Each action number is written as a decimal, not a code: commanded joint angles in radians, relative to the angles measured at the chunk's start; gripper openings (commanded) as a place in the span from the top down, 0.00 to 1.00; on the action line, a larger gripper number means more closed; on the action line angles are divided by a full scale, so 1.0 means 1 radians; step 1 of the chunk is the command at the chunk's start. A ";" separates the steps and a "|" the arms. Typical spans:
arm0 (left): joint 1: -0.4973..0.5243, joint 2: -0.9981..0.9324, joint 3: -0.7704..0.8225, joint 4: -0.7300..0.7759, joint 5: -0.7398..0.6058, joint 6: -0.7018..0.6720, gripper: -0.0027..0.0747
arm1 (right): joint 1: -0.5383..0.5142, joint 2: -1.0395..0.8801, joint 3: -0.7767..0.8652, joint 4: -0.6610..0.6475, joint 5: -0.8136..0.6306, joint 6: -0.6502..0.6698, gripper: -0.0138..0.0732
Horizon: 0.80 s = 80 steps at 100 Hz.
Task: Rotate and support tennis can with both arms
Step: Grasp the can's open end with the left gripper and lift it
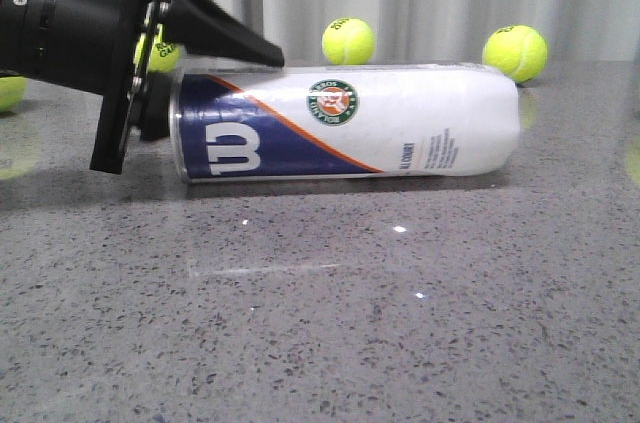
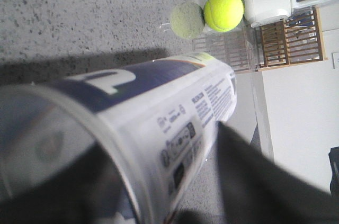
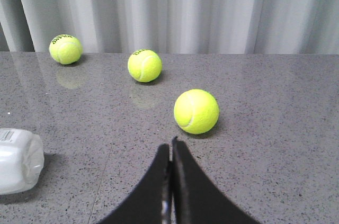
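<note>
Speckled grey tabletop [image 1: 330, 343] fills the near part of the front view, bare stone with a few glints of light on it. Farther back, at the left, the left arm [image 1: 60, 18] reaches in from the edge, and its tool [image 1: 215, 73] sits at the silver-rimmed end of the tennis can [image 1: 350, 123]. One black finger [image 1: 225, 35] lies over the top of the can near that rim; the other is hidden behind the arm's flat black plate. In the left wrist view the can [image 2: 159, 123] runs between two dark finger shapes, so the left tool stands spread with the can's end between its fingers, but whether they press on it cannot be told. The can lies on its side on the tabletop, navy section with the white "W" at the left, orange stripe and round green-orange emblem toward the middle, white end at the right. Beyond it, toward the curtain, one tennis ball [image 1: 349, 41] rests above the can's middle and another ball [image 1: 515, 52] sits past its right end. A further ball [image 1: 160, 51] shows partly behind the left arm. The right tool [image 3: 170, 152] appears only in its own wrist view, its two fingers pressed together with nothing between them, hanging over the tabletop with a ball [image 3: 196, 111] just ahead
</note>
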 commanded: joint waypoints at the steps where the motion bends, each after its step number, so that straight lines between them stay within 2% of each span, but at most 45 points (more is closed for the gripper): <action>1: -0.009 -0.036 -0.029 -0.074 0.064 0.007 0.94 | -0.007 0.008 -0.024 -0.011 -0.086 0.001 0.92; 3: -0.009 -0.036 -0.029 -0.075 0.066 0.008 1.00 | -0.007 0.008 -0.024 -0.011 -0.086 0.001 0.92; 30: -0.009 -0.086 -0.029 -0.106 0.178 0.077 0.99 | -0.007 0.008 -0.024 -0.011 -0.086 0.001 0.92; 47: -0.002 -0.221 -0.034 -0.068 0.168 0.084 0.99 | -0.007 0.008 -0.024 -0.011 -0.086 0.001 0.92; 61: 0.032 -0.368 -0.084 0.143 0.108 -0.029 0.99 | -0.007 0.008 -0.024 -0.011 -0.086 0.001 0.92; 80: 0.054 -0.552 -0.245 0.662 0.060 -0.343 0.99 | -0.007 0.008 -0.024 -0.011 -0.086 0.001 0.92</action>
